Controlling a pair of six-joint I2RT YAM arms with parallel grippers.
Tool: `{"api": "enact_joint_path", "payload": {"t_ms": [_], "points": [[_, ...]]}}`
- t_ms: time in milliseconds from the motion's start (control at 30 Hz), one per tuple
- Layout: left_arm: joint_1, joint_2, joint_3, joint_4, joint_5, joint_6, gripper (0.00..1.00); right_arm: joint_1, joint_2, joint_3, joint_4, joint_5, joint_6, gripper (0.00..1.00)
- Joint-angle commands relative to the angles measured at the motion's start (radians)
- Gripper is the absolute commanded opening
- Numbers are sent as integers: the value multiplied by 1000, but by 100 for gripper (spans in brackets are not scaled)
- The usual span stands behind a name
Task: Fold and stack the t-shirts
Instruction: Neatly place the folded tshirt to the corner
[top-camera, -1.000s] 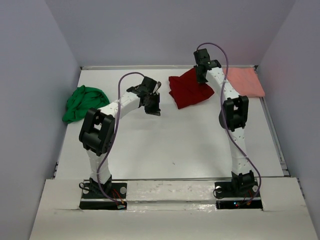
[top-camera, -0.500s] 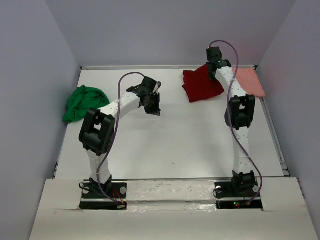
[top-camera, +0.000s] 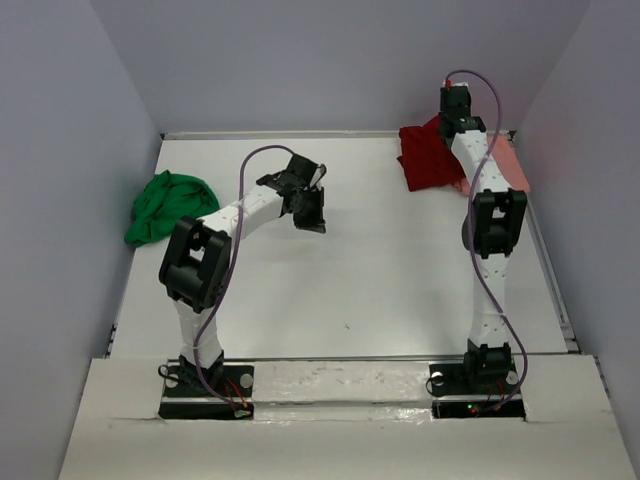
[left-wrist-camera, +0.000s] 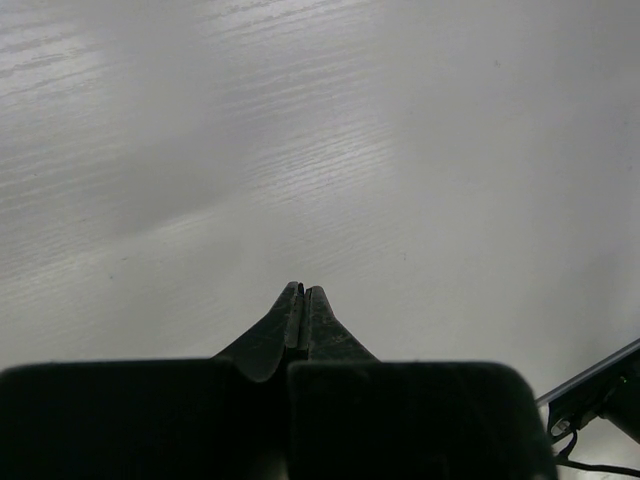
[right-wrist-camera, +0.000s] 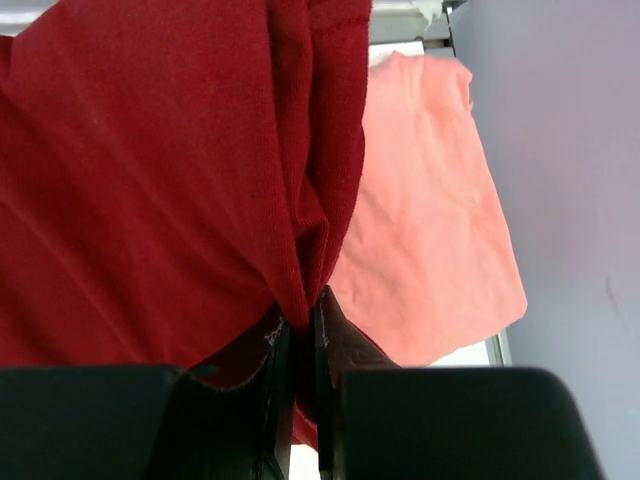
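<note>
My right gripper (top-camera: 447, 128) is shut on the dark red t-shirt (top-camera: 428, 155) and holds it lifted at the far right, hanging partly over the salmon pink t-shirt (top-camera: 508, 168). In the right wrist view the red cloth (right-wrist-camera: 160, 160) is pinched at my gripper (right-wrist-camera: 300, 315), with the flat folded pink shirt (right-wrist-camera: 425, 240) below it. The bright green t-shirt (top-camera: 165, 205) lies crumpled at the left edge. My left gripper (top-camera: 312, 210) is shut and empty above bare table, as the left wrist view (left-wrist-camera: 302, 293) shows.
The white table (top-camera: 350, 270) is boxed in by grey walls on the left, back and right. The right wall (right-wrist-camera: 560, 150) stands close beside the pink shirt.
My right gripper has carried the dark red t-shirt to the right and farther back, from the table's far middle to over the pink shirt. The left arm has barely shifted.
</note>
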Motion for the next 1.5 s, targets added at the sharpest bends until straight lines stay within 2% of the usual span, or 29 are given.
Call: {"api": "enact_joint_path", "payload": {"t_ms": [0,233,467,533,733,900,1100,1467], "points": [[-8,-27,-3,17,26,10,0,4,-75,21,114,46,-51,0],[-9,-25,-15,23,21,15,0,-14,-97,35,159,122,-91,0],[-10,-21,-16,27,32,16,0,-14,-128,-77,270,211,-119,0],[-10,-27,-16,29,32,18,0,-14,-149,-136,367,192,-140,0],[-10,-21,-18,24,26,19,0,-14,-204,-235,447,105,-157,0],[-10,-7,-7,23,27,19,0,-24,-224,-249,432,80,-196,0],[-10,2,2,23,37,15,0,-24,-304,-336,433,63,-156,0],[-11,-15,-6,20,21,21,0,-33,-371,-384,369,56,-122,0]]}}
